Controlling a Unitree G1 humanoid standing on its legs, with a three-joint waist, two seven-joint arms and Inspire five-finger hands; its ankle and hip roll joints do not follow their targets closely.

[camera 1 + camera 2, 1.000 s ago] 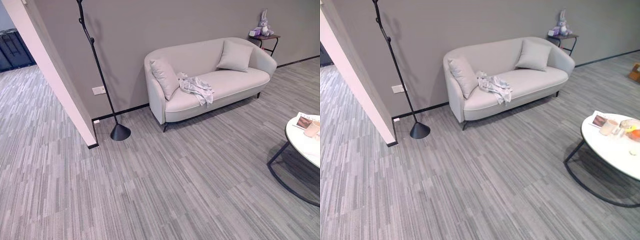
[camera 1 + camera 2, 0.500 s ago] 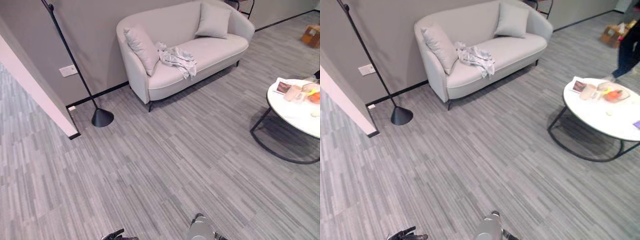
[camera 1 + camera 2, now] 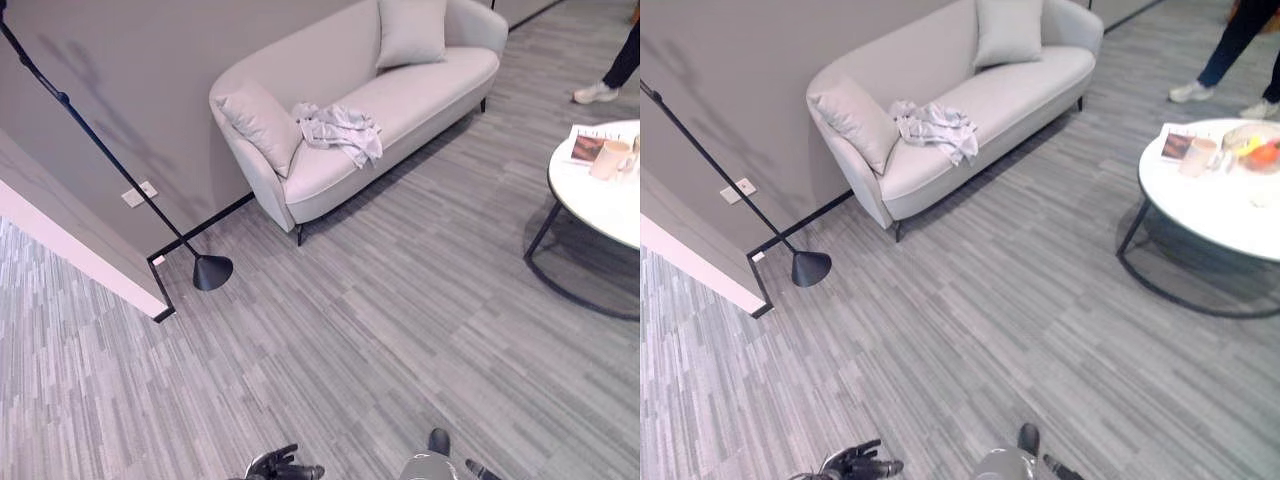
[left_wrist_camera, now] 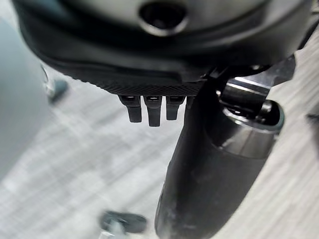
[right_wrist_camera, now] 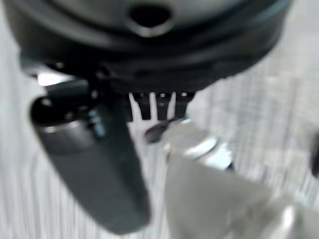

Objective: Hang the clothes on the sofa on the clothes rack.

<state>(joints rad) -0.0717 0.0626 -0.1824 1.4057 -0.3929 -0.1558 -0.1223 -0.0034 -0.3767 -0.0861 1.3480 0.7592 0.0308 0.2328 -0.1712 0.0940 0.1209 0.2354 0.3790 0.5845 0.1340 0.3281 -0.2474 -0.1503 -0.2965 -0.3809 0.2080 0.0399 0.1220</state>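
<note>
A crumpled light grey garment lies on the seat of the pale sofa, next to the left cushion. The clothes rack is a thin black pole on a cone base, standing by the wall left of the sofa. My left hand shows at the bottom edge over the carpet, far from both. In the left wrist view its fingers are straight and hold nothing. My right hand is also open and empty, its fingers over bare carpet.
A round white table on a black frame stands at the right, with a cup and a booklet on it. A person's legs stand beyond the table. A white-edged wall corner juts out at the left. Grey carpet stretches between me and the sofa.
The camera has moved, so the whole scene has shifted. A person's legs now show at the upper right in both eye views. The garment on the sofa has not moved.
</note>
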